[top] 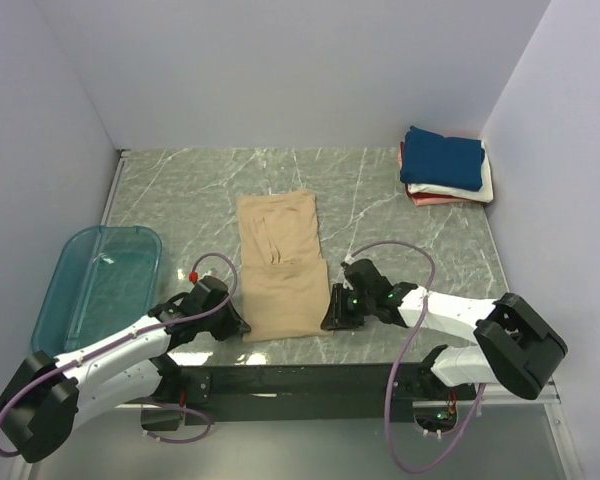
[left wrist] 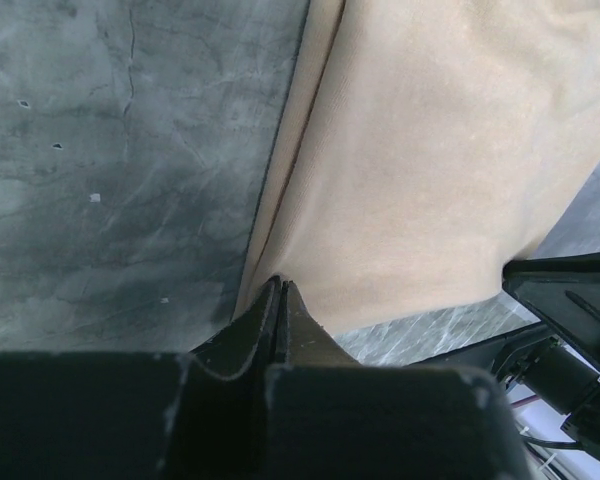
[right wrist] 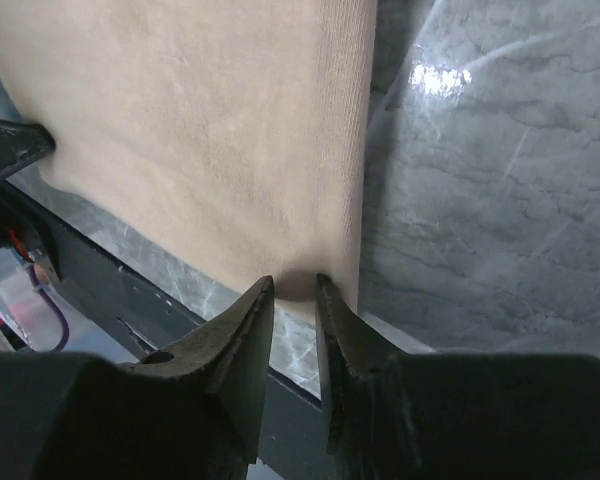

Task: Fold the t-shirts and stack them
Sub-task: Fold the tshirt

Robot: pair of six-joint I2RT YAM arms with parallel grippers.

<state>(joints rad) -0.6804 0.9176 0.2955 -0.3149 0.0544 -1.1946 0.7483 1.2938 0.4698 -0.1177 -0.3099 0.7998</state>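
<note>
tan tee (top: 280,275), grey marble tbl (top: 180,190)

Table (top: 180,190): grey-green marbled top.
Tan t-shirt (top: 280,265), centre of frame: lying flat as a long narrow shape, with a fold line across its middle.
Stack of folded t-shirts (top: 445,170), upper right: navy on top, white beneath, red lowest.
Teal tub (top: 100,275), left side of frame.
Left gripper (top: 230,322): at the tan t-shirt's lower-left corner.
Right gripper (top: 332,312): at its lower-right edge.
</note>
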